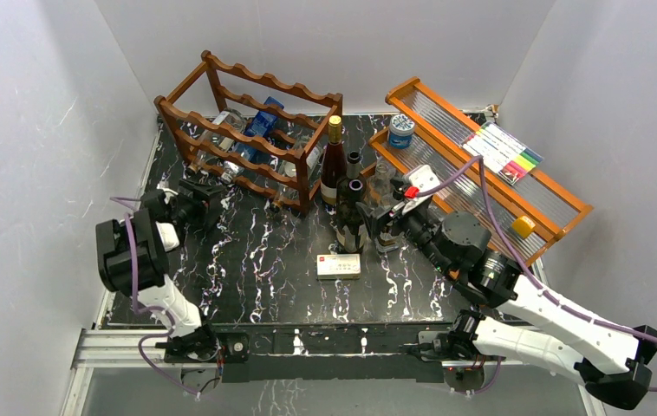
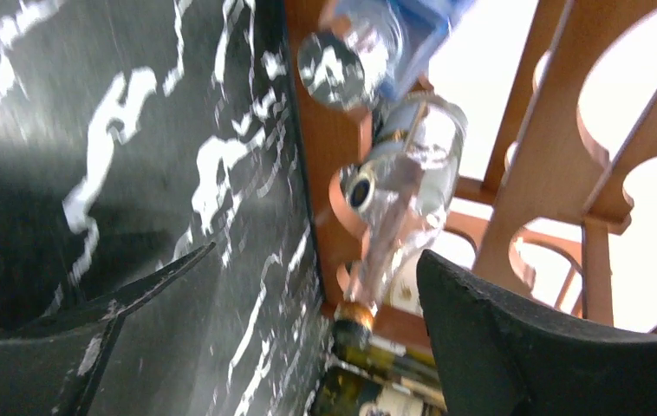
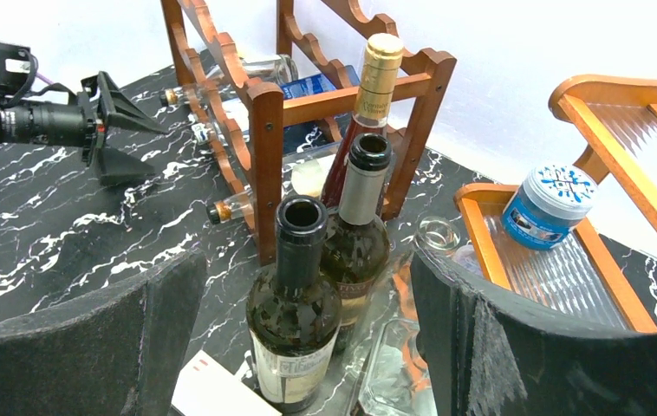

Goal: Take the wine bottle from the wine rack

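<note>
The left hand hovers low over the black marbled table, fingers spread apart and empty, aimed at the near face of the dark wooden wine rack. A clear wine bottle lies on its side in the rack among other bottles. Its neck pokes out toward the left hand, just ahead of the fingertips and not touching them. The right hand, fingers also wide apart and gripping nothing, sits close to the right of a cluster of upright bottles beside the rack's right end. They include a dark open-necked bottle and a gold-capped bottle. A small white box lies flat on the table near them. At right, an orange shelf carries a blue-lidded jar.
</note>
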You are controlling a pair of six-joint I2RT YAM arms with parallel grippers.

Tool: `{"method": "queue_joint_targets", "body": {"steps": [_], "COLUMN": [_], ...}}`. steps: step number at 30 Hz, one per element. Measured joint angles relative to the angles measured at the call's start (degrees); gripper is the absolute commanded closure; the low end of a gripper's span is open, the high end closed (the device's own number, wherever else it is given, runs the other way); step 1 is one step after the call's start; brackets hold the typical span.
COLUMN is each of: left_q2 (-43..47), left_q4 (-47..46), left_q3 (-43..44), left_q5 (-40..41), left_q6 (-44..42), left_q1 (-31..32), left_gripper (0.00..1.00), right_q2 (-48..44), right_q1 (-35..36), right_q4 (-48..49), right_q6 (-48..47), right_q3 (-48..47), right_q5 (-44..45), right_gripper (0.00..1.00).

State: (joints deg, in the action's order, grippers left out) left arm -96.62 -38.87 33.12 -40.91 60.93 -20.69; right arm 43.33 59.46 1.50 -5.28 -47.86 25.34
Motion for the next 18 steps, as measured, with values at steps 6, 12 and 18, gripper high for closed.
{"method": "queue_joint_targets", "body": {"steps": [6, 12, 18], "left_q2": [-10.97, -16.85, -19.96], "left_q4": [-9.94, -15.82, -19.43], "left_q3": [4.11, 9.51, 10.99], "left_q5": [4.55, 6.95, 8.2], "left_q6": [3.8, 5.77, 7.34], "left_q1": [2.89, 5.6, 5.75], "left_gripper": [0.33, 0.32, 0.36], "right_q2": [-1.16, -1.92, -3.26], "right_q1": [0.0, 0.0, 0.0], "right_q4": [-0.15, -0.74, -1.6], "right_q6": [-0.9, -1.03, -1.01], "right_q3": [0.85, 0.85, 0.85], "right_q5": [0.04, 0.26, 0.57], "right_gripper": [0.02, 0.02, 0.02]}}
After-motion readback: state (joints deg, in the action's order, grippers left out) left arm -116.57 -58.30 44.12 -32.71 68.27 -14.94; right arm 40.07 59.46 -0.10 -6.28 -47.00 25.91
